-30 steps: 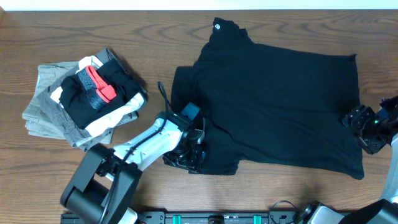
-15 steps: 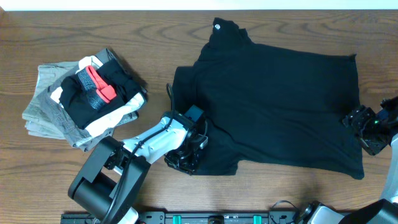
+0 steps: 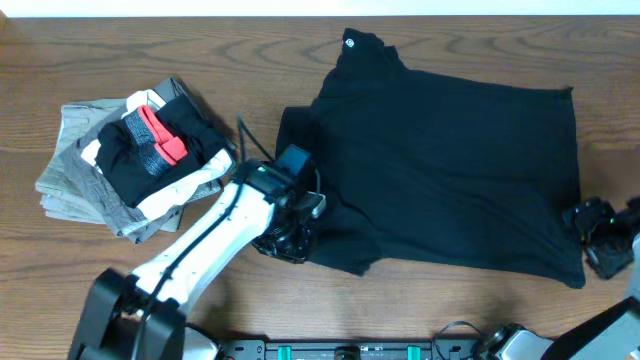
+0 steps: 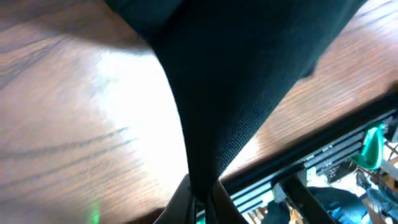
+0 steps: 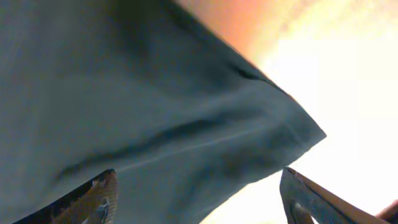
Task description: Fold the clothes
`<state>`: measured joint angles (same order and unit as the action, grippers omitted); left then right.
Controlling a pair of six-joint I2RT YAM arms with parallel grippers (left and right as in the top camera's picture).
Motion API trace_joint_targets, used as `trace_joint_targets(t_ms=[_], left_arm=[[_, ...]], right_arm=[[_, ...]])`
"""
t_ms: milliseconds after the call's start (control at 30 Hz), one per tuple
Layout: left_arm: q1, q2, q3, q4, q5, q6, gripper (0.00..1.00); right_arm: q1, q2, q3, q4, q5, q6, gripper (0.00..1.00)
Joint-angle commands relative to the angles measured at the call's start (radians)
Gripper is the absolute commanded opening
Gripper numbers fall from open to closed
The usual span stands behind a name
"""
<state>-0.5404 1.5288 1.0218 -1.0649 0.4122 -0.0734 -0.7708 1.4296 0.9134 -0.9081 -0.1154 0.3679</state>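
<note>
The shirt lies spread flat on the table, with its collar toward your left and its hem toward your right arm. Off the shirt's collar side sits a stack of folded garments. It is near the shirt but not touching, so it should stay out of the fold's way.

Your left gripper is at the shirt's near sleeve. The left wrist view shows that gripper pinched closed on a ridge of black cloth raised off the wood. I judge it holds there because that sleeve must be carried in over the body first.

Your right gripper sits at the shirt's near hem corner with its jaws apart. Corner cloth shows between the fingers but is not clamped. It is probably placed there to take that corner, or to steady it against the left's pull.

The small white mark is on the shirt's far sleeve.
</note>
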Motion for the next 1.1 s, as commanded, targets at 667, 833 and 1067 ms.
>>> trace_joint_targets(t_ms=[667, 833, 1067], left_arm=[[0.008, -0.124, 0.018, -0.030, -0.001, -0.029, 0.06], [0.008, -0.124, 0.019, -0.030, -0.001, -0.029, 0.06], [0.008, -0.125, 0.043, -0.051, -0.001, -0.029, 0.06]], right_arm=[[-0.102, 0.056, -0.248, 0.143, 0.138, 0.105, 0.51], [-0.105, 0.056, -0.280, 0.225, 0.171, 0.117, 0.36], [-0.107, -0.010, -0.204, 0.173, -0.031, 0.045, 0.01]])
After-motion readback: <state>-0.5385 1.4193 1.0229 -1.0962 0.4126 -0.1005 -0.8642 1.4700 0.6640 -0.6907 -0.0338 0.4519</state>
